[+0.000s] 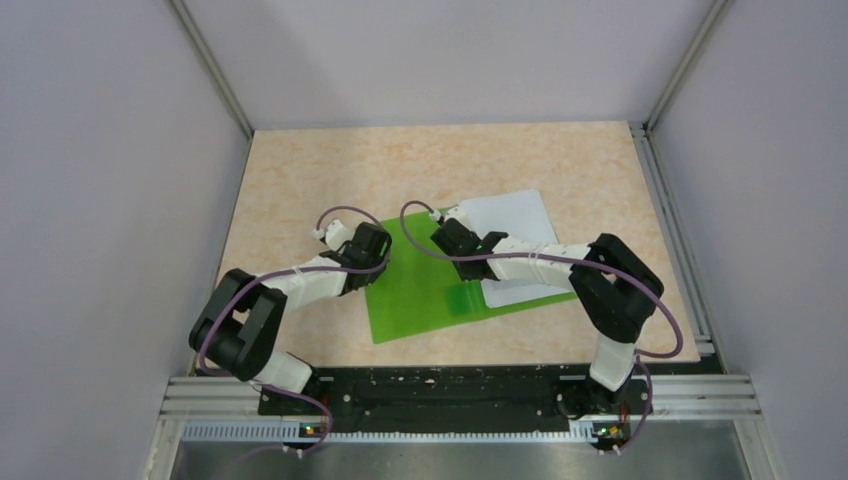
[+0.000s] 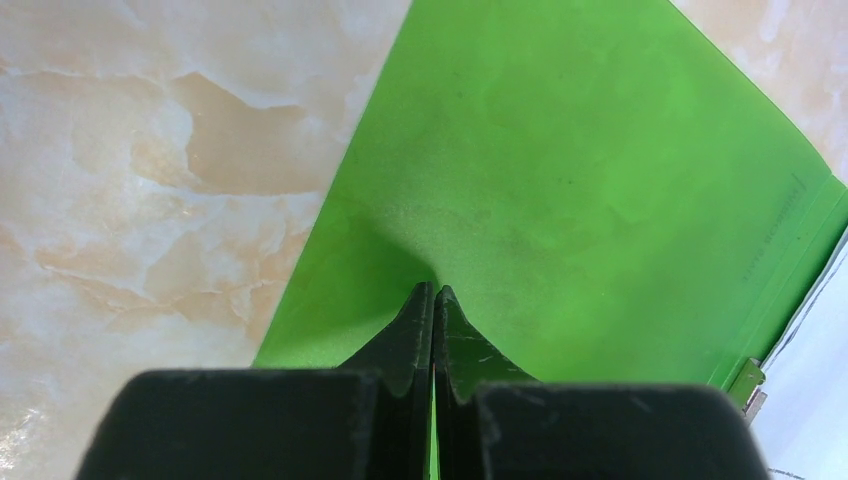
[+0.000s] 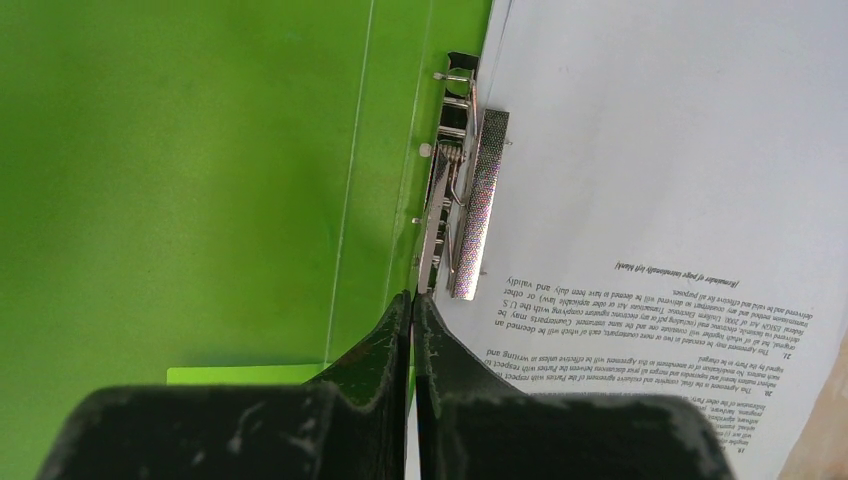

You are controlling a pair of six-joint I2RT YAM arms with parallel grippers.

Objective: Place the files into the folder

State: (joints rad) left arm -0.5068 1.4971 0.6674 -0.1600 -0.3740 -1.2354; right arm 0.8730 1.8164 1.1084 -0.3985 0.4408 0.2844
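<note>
Files (image 3: 680, 150) lie on the open folder (image 1: 420, 290), at 3 o'clock of its clip (image 3: 470, 190), jutting past its edge toward 1 o'clock. Left hand (image 2: 434, 290) and right hand (image 3: 412, 297) are closed, tips on green plastic. Ideally, square the sheets against the clip before folding the cover over.

The files (image 1: 512, 215) lie on the right half of the folder (image 1: 425, 290), against its clip (image 3: 465, 200).

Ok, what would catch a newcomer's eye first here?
The bright green folder lies mid-table, with the white files on its right side, next to a metal clip. Both grippers are shut, tips down on it: the left gripper on its left half, the right gripper by the clip.
</note>
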